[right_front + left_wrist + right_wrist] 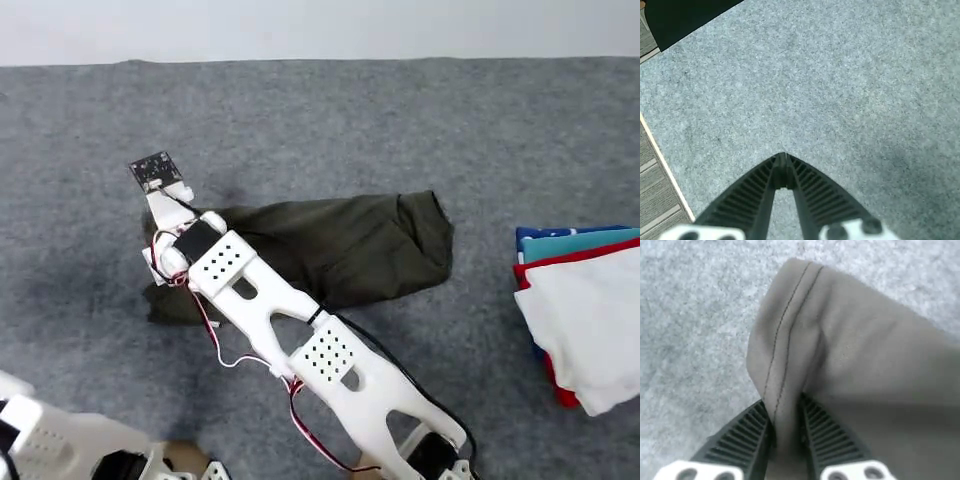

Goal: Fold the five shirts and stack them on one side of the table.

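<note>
At the high view's right edge, stack [585,320] of folded shirts is cut off. An arm [300,330] hides part of the dark olive shirt [350,245], crumpled mid-surface [300,110]. Nearly closed, right gripper [785,407] pinches the shirt's stitched hem fold. Fully closed and empty, left gripper [785,161] hangs over grey felt-like surface near its edge.

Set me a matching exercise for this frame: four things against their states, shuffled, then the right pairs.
1 left hand
2 right hand
3 olive shirt
4 folded shirt stack

A piled at one side
B shut over bare grey mat
C lying loose in the middle
D shut on a shirt hem

Pairs: 1-B, 2-D, 3-C, 4-A
</note>
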Robot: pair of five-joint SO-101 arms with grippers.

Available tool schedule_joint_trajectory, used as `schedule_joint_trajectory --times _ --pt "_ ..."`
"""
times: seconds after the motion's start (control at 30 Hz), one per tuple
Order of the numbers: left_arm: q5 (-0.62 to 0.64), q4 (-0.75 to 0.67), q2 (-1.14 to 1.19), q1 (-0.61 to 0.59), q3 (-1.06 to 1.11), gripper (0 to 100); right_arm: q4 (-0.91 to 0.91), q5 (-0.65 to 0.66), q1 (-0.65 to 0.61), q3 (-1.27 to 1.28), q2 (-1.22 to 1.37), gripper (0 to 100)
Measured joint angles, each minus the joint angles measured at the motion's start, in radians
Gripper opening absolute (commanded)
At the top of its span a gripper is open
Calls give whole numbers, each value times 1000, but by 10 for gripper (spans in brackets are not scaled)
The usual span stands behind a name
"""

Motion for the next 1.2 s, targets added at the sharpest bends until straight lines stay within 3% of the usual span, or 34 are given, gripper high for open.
schedule_joint_trajectory --times 0.27,0.47,0.77,1.03,1.2 --pt "0 0 -52 17 0 3 244 3 8 -196 -49 9" --pt "0 0 -94 75 0 3 387 72 120 -212 -104 9" --pt "32 0 -112 163 0 3 393 210 344 -212 -187 9" --pt "43 0 -112 235 0 3 394 296 436 -193 -264 9" --pt "43 0 -112 278 0 3 394 299 465 20 -390 9"
